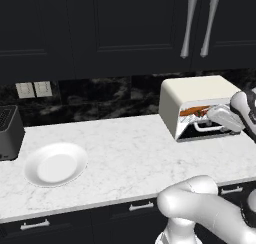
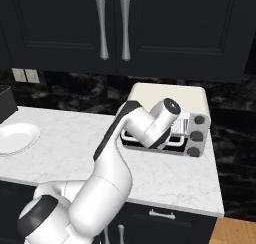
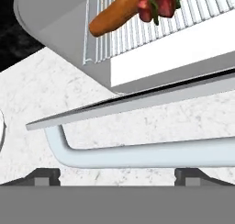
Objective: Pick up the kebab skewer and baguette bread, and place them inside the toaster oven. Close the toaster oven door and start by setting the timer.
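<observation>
Toaster oven [image 1: 196, 95] cream-white and boxy at the counter's [image 1: 125, 148] right end, door [image 3: 137, 106] dropped open, orange-brown baguette [image 3: 120, 14] and red-chunk skewer [image 3: 163, 2] on its rack, I see gripper [image 3: 117, 175] fingers spread wide before the handle [image 3: 137, 153], holding nothing.

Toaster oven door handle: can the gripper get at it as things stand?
Probably yes. The door handle lies right ahead of the open gripper, with bare counter around it and nothing between the jaws and the bar.
</observation>
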Robot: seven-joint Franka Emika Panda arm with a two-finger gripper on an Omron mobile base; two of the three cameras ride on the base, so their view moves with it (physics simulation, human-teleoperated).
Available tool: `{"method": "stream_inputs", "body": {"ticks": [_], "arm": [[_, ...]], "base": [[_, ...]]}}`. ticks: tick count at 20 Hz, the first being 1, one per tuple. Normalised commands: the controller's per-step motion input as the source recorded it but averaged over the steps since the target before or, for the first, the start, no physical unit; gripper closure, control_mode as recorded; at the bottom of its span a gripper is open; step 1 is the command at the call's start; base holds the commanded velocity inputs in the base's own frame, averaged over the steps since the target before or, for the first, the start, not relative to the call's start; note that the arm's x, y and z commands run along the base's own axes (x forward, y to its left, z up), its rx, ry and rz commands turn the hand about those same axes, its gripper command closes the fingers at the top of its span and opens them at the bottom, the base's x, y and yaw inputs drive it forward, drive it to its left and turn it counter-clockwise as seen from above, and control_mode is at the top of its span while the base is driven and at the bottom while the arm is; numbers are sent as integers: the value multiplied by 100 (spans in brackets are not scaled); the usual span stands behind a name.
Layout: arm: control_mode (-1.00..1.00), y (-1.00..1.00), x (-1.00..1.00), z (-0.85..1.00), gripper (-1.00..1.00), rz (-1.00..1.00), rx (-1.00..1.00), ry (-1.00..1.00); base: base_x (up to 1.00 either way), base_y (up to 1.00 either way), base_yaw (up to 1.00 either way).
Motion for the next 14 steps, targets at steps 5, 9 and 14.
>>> {"method": "stream_inputs", "body": {"ticks": [5,9,14], "arm": [[-100,36,92,0,-100,-20,-2,-27],[-100,32,90,0,-100,-19,0,-29],[-100,13,58,-1,-100,-18,0,-28]], "base": [[0,0,0],[0,0,0],[0,0,0]]}}
